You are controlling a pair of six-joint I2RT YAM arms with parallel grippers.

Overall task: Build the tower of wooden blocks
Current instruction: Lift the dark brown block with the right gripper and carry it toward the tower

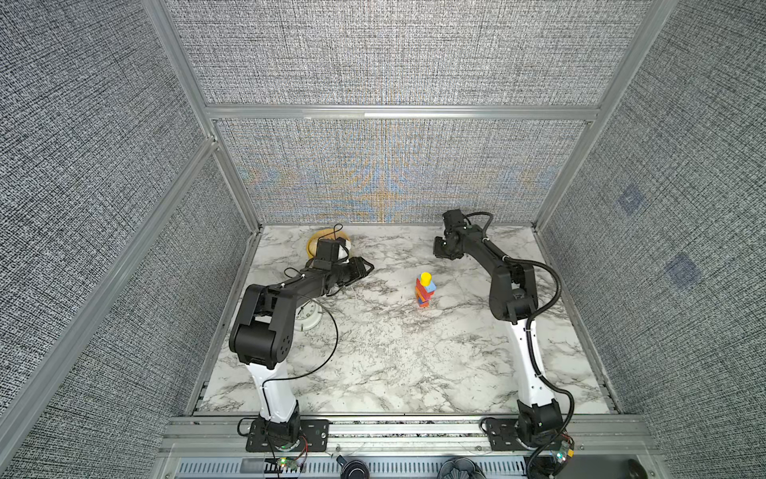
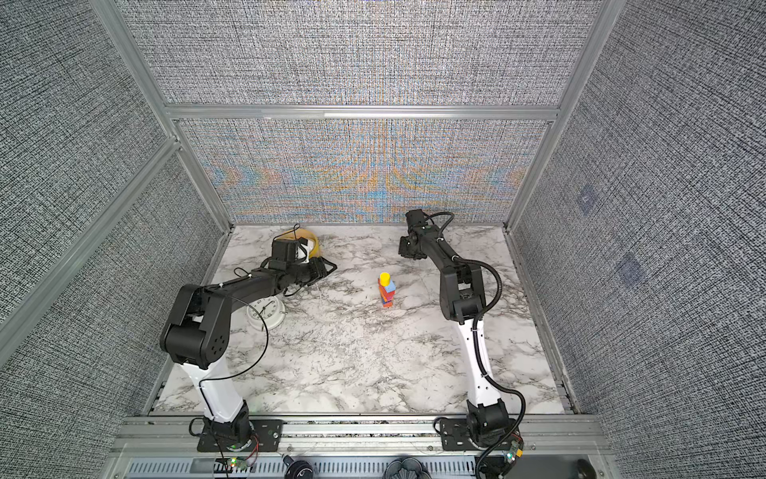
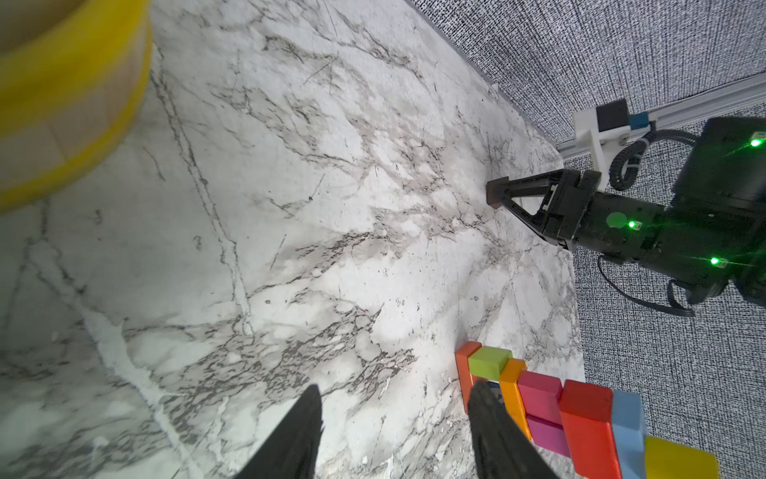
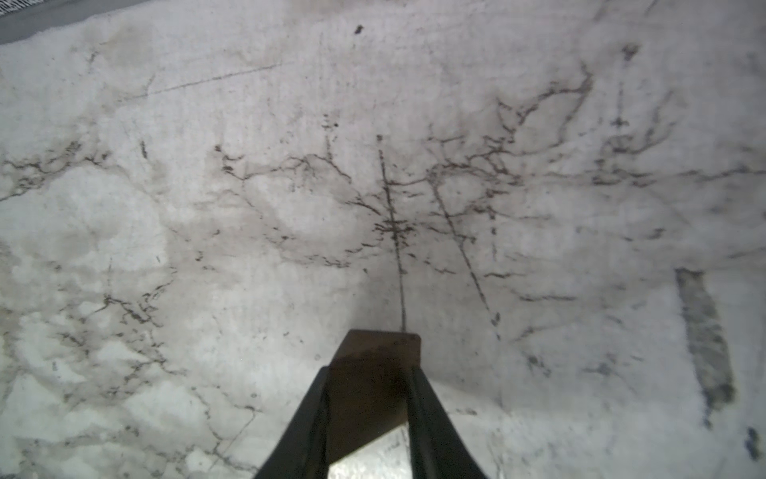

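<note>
- At 11 o'clock on the surface, round yellow basket; contents hidden behind the left arm's camera.
- Just toward 1 o'clock from centre, the tower: upright, yellow cylinder on top, clear of both tools.
- At 9 o'clock, white clock, partly under the left arm.
- Left tool: jaws apart, empty, at the tower's 10 o'clock.
- Right tool: clamped on a dark brown block, far off at 1 o'clock, low; contact with the surface unclear.

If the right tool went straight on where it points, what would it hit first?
The right tool would most likely meet the marble table; the dark brown block it grips would touch first.
</note>
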